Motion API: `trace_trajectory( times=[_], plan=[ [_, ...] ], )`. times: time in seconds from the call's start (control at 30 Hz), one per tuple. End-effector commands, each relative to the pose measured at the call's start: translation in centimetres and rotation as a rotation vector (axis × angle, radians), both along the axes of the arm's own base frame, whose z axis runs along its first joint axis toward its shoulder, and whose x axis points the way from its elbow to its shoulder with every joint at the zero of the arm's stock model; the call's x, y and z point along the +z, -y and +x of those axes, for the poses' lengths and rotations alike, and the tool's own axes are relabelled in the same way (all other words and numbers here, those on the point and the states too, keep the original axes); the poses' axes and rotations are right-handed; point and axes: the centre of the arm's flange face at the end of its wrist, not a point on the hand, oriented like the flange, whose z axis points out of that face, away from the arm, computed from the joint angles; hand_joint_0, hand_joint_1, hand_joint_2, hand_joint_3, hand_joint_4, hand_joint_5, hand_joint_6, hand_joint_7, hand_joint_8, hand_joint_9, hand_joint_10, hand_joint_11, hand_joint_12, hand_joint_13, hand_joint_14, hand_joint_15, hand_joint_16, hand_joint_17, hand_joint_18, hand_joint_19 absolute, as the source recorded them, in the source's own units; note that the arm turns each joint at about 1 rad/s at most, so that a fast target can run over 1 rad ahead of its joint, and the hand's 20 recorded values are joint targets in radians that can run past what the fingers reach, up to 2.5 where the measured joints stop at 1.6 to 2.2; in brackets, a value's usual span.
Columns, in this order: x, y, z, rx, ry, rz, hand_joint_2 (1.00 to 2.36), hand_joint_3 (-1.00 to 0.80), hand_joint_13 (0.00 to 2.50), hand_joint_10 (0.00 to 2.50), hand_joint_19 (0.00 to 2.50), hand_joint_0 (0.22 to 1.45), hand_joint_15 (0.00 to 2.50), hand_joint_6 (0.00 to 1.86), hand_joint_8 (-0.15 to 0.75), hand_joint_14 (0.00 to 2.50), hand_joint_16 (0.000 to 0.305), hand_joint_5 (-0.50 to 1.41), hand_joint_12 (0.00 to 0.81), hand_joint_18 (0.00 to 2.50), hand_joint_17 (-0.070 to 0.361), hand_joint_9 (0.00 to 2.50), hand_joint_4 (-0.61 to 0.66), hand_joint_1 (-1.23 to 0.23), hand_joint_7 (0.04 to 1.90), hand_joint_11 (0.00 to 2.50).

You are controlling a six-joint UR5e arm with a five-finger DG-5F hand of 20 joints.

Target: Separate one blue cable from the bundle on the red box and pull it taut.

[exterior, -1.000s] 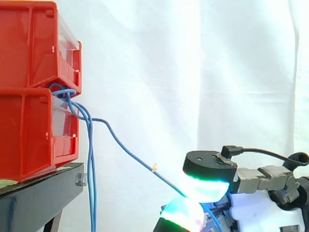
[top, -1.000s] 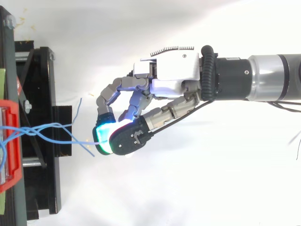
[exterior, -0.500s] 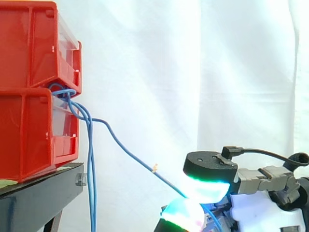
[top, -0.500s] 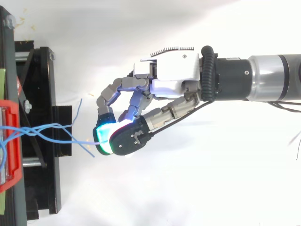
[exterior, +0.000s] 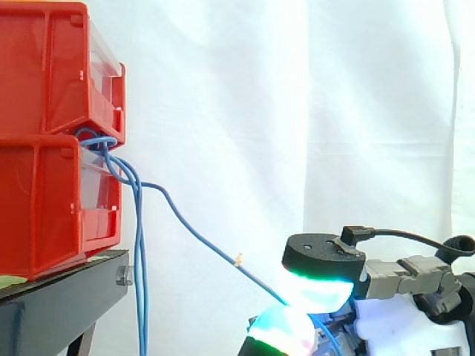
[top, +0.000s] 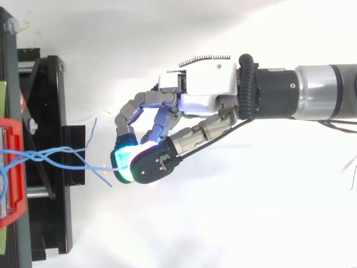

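Note:
Two red boxes are stacked on a black stand at the left. A bundle of blue cables comes out between the boxes and hangs down beside the stand. One blue cable runs away from the bundle, slanting down to the right in a nearly straight line. My hand sits low at the right, and its glowing fingertips are pinched together on that cable's end. In the top view the cable reaches from the red box to the pinched fingertips.
A white curtain hangs behind everything. The black stand's frame lies at the left of the top view, with a loose blue cable end sticking out over it. My arm enters from the right edge.
The hand has sunk very slightly in the side view. The cable and boxes have not moved.

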Motion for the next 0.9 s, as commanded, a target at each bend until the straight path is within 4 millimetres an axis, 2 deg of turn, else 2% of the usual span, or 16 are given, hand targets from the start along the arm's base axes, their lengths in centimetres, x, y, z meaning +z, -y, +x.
trace_trajectory(
  times=[0.0, 0.87],
  plan=[
    [0.0, 0.01, 0.0, 0.0, 0.0, -0.001, 1.34, 0.0, 0.8, 0.02, 0.37, 0.56, 0.53, 0.92, 0.299, 0.02, 0.056, -0.05, 0.43, 0.81, 0.125, 1.14, -0.09, -0.86, 1.17, 0.51],
    [0.0, 0.01, 0.0, 0.0, 0.0, 0.0, 1.37, -0.02, 0.8, 0.01, 0.37, 0.55, 0.53, 0.92, 0.306, 0.02, 0.056, -0.05, 0.431, 0.82, 0.127, 1.13, -0.08, -0.85, 1.16, 0.5]
  ],
)
